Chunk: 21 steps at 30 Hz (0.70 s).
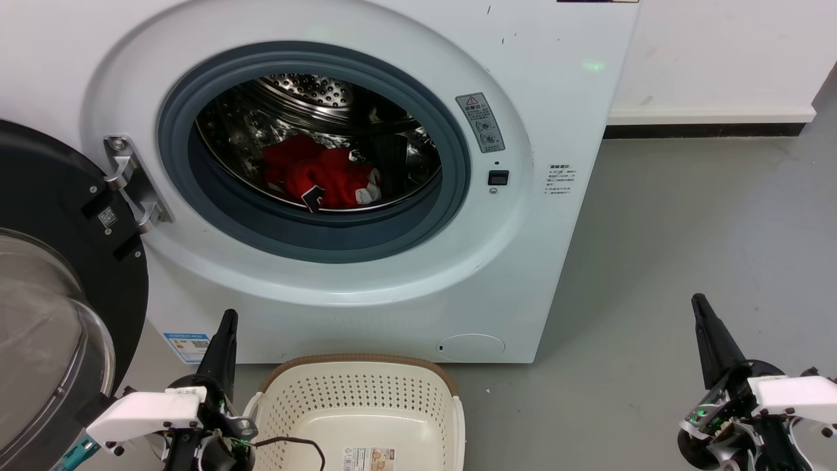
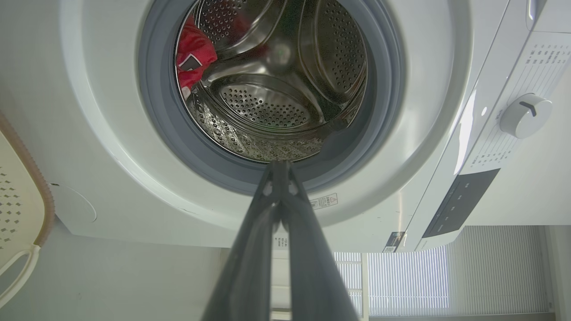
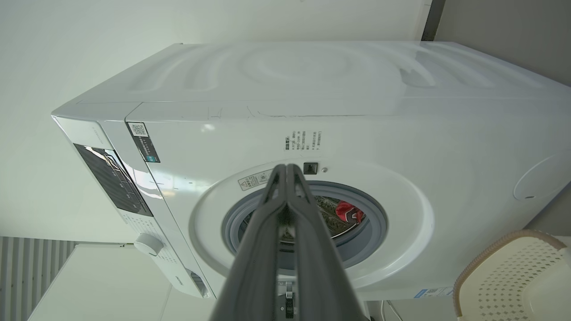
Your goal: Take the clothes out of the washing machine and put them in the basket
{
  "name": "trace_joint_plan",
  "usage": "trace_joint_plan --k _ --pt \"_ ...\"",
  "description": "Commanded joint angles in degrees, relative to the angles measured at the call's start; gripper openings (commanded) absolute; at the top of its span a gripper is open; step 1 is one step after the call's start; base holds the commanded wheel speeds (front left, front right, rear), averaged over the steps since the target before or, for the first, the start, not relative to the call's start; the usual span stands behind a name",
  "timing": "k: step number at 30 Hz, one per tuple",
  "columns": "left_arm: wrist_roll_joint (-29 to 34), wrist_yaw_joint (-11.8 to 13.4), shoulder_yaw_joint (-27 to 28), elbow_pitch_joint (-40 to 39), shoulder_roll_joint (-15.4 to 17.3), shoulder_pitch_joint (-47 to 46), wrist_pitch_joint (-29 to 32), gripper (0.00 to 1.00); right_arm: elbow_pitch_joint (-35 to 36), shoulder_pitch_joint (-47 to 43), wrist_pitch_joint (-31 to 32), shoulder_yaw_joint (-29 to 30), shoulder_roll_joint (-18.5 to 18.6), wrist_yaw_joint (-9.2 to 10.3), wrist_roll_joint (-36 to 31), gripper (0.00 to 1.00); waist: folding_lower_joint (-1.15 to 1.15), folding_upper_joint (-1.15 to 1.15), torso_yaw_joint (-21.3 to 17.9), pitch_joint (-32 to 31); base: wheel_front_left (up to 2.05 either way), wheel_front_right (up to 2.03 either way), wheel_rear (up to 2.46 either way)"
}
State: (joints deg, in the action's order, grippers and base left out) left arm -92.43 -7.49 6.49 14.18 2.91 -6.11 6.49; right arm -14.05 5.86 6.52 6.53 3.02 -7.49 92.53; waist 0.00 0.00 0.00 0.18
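Head view shows one washing machine [image 1: 523, 261], one red heap of clothes [image 1: 320, 173] on the bottom of its drum [image 1: 307, 88], and one basket [image 1: 356, 386] on the floor [image 1: 654, 261] at the machine's front edge. The machine's warning sticker [image 1: 480, 122] is too small to read. Left gripper [image 1: 228, 318] and right gripper [image 1: 698, 302] point up, fingers pressed together, empty.

Smooth grey floor [image 1: 686, 229], white wall [image 1: 719, 52], dark skirting strip [image 1: 706, 129], pale slatted blinds [image 2: 446, 281].

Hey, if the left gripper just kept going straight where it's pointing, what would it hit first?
Probably the grey door seal of the washing machine: the left gripper points at its rim, just beside the open drum. Depth is unclear.
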Motion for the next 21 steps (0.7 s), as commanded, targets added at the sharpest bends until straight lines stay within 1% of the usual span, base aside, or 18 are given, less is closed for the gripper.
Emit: trace_joint_plan --k 1,17,18,21 --pt "0.02 -0.1 0.17 -0.1 -0.1 -0.33 0.17 0.0 -0.1 0.79 0.02 -0.02 -0.22 0.01 -0.26 0.0 0.0 0.0 0.0 0.0 0.0 0.0 0.0" --pt "0.02 -0.1 0.17 -0.1 -0.1 -0.33 0.17 0.0 -0.1 0.79 0.01 -0.02 -0.22 0.01 -0.26 0.0 0.0 0.0 0.0 0.0 0.0 0.0 0.0" --pt "0.02 0.0 -0.01 -0.01 0.0 0.0 0.0 1.0 0.01 0.0 -0.01 0.0 0.0 -0.01 -0.01 1.0 0.0 0.0 0.0 0.0 0.0 0.0 0.0" --pt "0.18 0.0 -0.72 0.48 -0.02 0.2 -0.4 1.0 -0.18 -0.47 -0.44 -0.22 -0.01 0.0 -0.29 1.0 0.0 0.0 -0.01 0.01 0.0 0.0 0.0"
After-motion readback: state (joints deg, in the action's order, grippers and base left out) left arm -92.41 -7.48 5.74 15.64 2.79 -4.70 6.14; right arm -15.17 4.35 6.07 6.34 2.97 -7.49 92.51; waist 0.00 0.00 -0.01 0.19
